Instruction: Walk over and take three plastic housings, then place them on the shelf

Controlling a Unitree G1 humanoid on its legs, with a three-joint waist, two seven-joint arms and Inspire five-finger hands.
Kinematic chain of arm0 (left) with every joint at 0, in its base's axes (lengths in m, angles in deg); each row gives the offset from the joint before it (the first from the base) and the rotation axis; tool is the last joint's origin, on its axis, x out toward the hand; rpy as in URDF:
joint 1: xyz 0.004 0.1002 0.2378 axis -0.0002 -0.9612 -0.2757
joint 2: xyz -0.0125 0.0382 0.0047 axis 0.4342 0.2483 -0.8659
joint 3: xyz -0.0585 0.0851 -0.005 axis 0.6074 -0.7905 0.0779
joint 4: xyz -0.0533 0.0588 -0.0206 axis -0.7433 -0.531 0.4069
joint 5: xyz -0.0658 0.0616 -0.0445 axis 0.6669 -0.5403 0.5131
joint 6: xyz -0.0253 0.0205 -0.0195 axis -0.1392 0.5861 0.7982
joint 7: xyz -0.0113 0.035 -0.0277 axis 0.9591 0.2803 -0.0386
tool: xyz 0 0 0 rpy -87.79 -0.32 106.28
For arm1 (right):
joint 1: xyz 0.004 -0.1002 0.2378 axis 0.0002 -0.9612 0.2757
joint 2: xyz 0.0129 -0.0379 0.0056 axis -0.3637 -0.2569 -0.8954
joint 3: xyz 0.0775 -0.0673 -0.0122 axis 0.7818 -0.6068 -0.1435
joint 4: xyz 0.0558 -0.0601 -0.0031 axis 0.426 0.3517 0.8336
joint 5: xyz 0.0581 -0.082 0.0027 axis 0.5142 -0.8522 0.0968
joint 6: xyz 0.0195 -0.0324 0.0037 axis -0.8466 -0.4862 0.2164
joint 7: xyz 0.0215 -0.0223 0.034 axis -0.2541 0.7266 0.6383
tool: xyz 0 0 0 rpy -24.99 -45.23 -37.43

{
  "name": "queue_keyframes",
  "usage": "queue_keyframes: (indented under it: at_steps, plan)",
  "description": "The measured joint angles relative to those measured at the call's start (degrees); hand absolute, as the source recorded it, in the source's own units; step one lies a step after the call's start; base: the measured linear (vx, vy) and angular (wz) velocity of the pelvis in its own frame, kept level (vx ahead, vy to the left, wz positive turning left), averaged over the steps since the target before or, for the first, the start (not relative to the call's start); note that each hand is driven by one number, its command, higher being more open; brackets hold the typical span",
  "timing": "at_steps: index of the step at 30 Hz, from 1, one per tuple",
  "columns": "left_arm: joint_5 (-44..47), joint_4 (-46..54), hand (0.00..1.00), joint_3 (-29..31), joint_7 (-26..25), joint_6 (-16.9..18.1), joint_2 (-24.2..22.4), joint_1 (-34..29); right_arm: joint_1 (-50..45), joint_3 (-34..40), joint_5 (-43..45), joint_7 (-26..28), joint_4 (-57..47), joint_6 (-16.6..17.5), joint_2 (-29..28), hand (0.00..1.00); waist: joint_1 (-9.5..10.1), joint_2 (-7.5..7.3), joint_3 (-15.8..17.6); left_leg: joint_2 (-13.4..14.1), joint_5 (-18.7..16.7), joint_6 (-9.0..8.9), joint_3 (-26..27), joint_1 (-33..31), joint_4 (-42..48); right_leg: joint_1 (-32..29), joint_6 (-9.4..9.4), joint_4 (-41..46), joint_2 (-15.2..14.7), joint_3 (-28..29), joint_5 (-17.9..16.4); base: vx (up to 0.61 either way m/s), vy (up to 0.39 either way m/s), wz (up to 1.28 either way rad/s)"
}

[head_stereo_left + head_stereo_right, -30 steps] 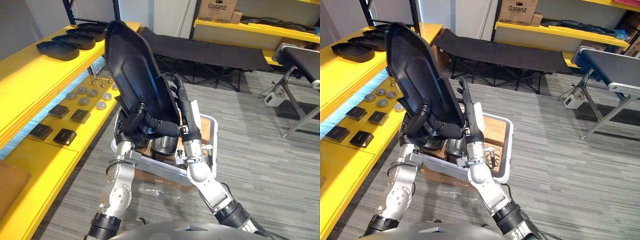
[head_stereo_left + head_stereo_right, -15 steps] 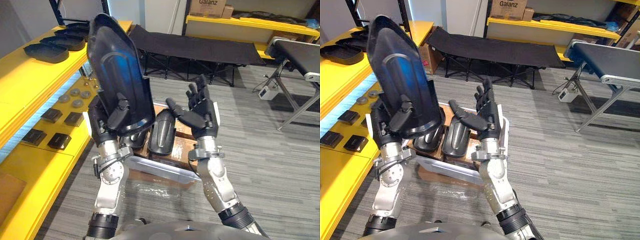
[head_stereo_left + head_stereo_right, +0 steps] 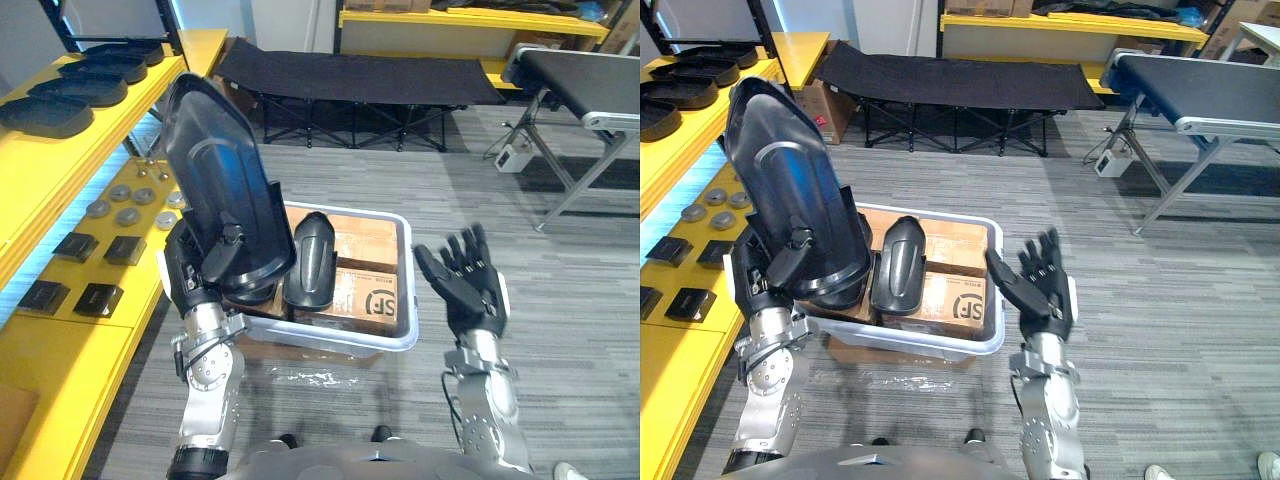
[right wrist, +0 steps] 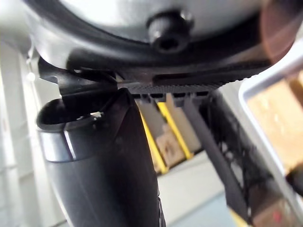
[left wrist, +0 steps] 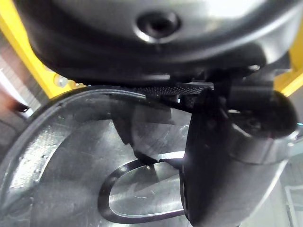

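Observation:
A large black plastic housing (image 3: 215,190) stands upright over the left end of the white bin (image 3: 400,338). My left hand (image 3: 203,268) is curled round its lower edge, thumb on the front. In the left wrist view the housing's glossy inner surface (image 5: 66,184) lies under the thumb (image 5: 222,161). A second, smaller housing (image 3: 308,258) leans in the bin on cardboard boxes (image 3: 365,290). More housings (image 3: 60,95) lie in a row on the yellow shelf's (image 3: 100,130) upper level at the left. My right hand (image 3: 465,288) hangs open to the right of the bin, holding nothing.
The shelf's lower level carries grey discs (image 3: 125,205) and small black blocks (image 3: 98,298). A black folding cot (image 3: 350,80) stands behind the bin. A metal-legged conveyor table (image 3: 585,100) is at the far right. Striped grey carpet lies open to the right of the bin.
My right hand has left the housing and swung down and right, fingers spread. My left hand now holds the housing alone, lower over the bin. The camera has shifted.

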Motion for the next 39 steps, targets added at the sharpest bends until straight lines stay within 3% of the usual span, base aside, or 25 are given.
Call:
queue_keyframes:
  at_steps: [6,11,16,20,22,26,30,34,38,39]
  plan:
    - [14.82,2.78,0.00,1.30,4.53,1.74,-2.18,-1.53,-4.11,5.59,-2.92,-6.16,1.98,-0.11,-1.56,1.00,-0.76,0.63,0.39,0.21,-0.02,-0.12,0.55,0.52,-0.79,-0.05,-0.10,-0.08,0.19,0.42,-0.08,0.00,-0.001,-0.07]
    - [14.44,6.24,0.00,1.56,4.61,2.77,-2.03,-1.91,-3.70,4.38,-4.60,-5.83,1.97,-0.25,-1.70,1.00,-0.57,0.71,0.43,0.28,-0.06,-0.19,0.69,0.79,-0.77,0.06,-0.10,-0.07,0.16,0.78,-0.08,0.00,0.001,-0.02]
    - [9.38,7.42,0.00,3.99,1.54,3.44,-2.08,-3.78,-1.15,2.20,-5.11,-4.42,1.98,-1.47,-1.71,1.00,-0.26,0.75,0.46,0.14,-0.07,-0.20,-0.47,0.41,-0.74,0.33,-0.08,-0.30,0.03,-0.23,-0.07,-0.01,-0.001,0.10]
    - [4.35,9.84,0.00,5.45,-1.52,3.21,-2.70,-5.04,2.23,-1.02,-5.14,-3.34,4.50,-2.67,-1.47,1.00,1.36,0.69,0.52,-0.43,0.70,-0.08,-4.59,-0.52,-0.68,1.98,-0.04,-1.19,-0.06,-4.41,-0.04,0.01,-0.016,0.51]
    - [2.88,14.38,0.00,7.48,-2.53,3.11,-3.58,-7.21,5.50,-4.19,-5.98,-2.34,7.65,-4.27,-1.45,1.00,3.80,0.76,0.63,-0.70,1.15,-0.03,-6.98,-0.67,-0.63,3.27,-0.05,-1.51,-0.14,-6.89,-0.05,0.01,-0.002,0.55]
    - [3.15,17.08,0.00,11.99,-1.93,3.12,-4.21,-9.30,8.95,-8.17,-11.87,-2.28,8.90,-4.44,-1.32,1.00,6.56,0.75,0.77,-1.15,1.74,0.05,-9.85,-1.11,-0.69,4.57,-0.06,-2.05,-0.26,-9.75,-0.09,-0.01,-0.003,0.44]
    - [5.47,17.37,0.00,15.76,-0.42,3.11,-4.62,-13.31,14.38,-11.28,-11.33,-2.18,8.93,-4.85,-1.29,1.00,9.20,0.09,1.17,-1.68,1.85,0.17,-11.00,-1.09,-0.37,5.50,0.02,-1.99,-0.72,-11.12,-0.35,-0.02,0.018,0.23]
    - [5.84,17.35,0.00,17.12,1.73,2.89,-4.64,-14.72,17.55,-14.51,-9.06,-0.35,9.14,-5.84,-1.04,1.00,10.23,-0.84,2.41,-1.72,-0.14,0.15,-11.34,-2.42,3.48,5.73,-0.42,-0.93,-1.00,-11.32,-1.26,-0.06,0.032,0.02]
    - [5.85,17.35,0.00,15.97,8.64,1.85,-4.38,-14.57,17.99,-17.79,-11.42,1.39,10.75,-8.46,0.52,1.00,10.08,-1.36,2.86,-2.34,-2.52,0.05,-13.98,-5.29,6.31,6.84,-0.08,0.83,-1.38,-16.32,-2.80,-0.05,0.003,0.61]
    - [5.83,17.29,0.00,15.58,11.40,0.86,-4.10,-14.13,17.77,-17.50,-11.93,1.25,10.75,-9.51,0.79,1.00,9.74,-1.02,3.94,0.29,-3.88,0.14,-7.16,-5.27,7.43,8.60,0.35,0.83,-1.56,-19.75,-2.57,-0.01,-0.015,1.47]
